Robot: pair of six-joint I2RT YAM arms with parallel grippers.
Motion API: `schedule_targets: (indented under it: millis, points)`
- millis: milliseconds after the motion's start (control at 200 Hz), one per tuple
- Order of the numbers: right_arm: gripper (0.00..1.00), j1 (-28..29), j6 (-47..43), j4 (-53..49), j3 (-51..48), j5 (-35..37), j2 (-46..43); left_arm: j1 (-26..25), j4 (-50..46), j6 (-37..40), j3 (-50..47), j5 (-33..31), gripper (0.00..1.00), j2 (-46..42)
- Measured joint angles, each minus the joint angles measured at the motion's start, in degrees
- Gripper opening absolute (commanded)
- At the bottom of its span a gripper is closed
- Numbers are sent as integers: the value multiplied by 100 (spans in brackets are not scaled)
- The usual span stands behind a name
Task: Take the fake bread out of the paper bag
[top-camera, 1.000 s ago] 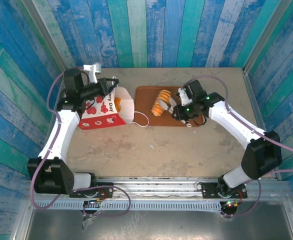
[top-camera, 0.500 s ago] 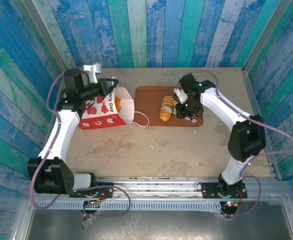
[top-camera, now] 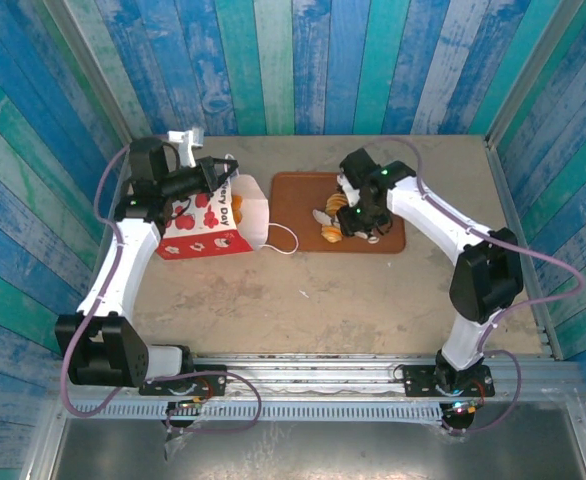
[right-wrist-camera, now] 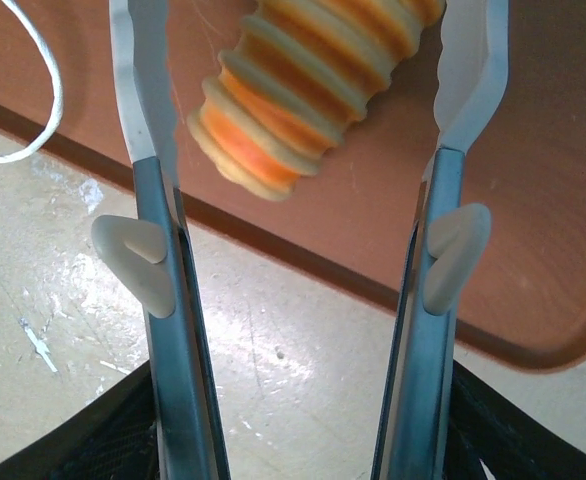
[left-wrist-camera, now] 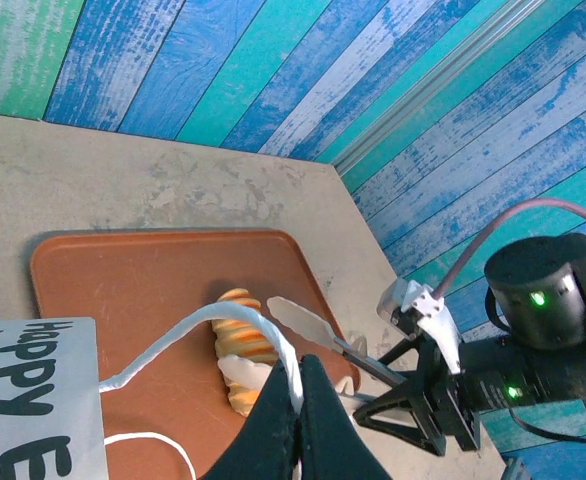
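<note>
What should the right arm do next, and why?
Probably lower the right gripper around the ridged loaf and close on it: its jaws stand open either side, and the loaf lies on the tray. More bread shows orange inside the paper bag, held by the left gripper at a cord handle.

Paper bag (top-camera: 205, 232) mouth unblocked — right arm (top-camera: 428, 215) spans tray (top-camera: 291, 198).

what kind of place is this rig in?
Probably a robot test cell: table boxed by blue plank walls, left arm and right arm on a rail, toy bread on a tray by a bag.
</note>
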Motion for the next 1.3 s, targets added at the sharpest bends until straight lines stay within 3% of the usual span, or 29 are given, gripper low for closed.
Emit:
schedule_targets:
  millis: [296, 681, 1302]
  points:
    - [64, 673, 1008, 2, -170, 603, -55, 0, -7, 107, 2, 87, 0, 98]
    - [59, 612, 1307, 94, -509, 695, -50, 0, -37, 212, 2, 197, 0, 136]
    - [59, 114, 874, 291, -667, 293, -66, 0, -42, 205, 2, 197, 0, 136]
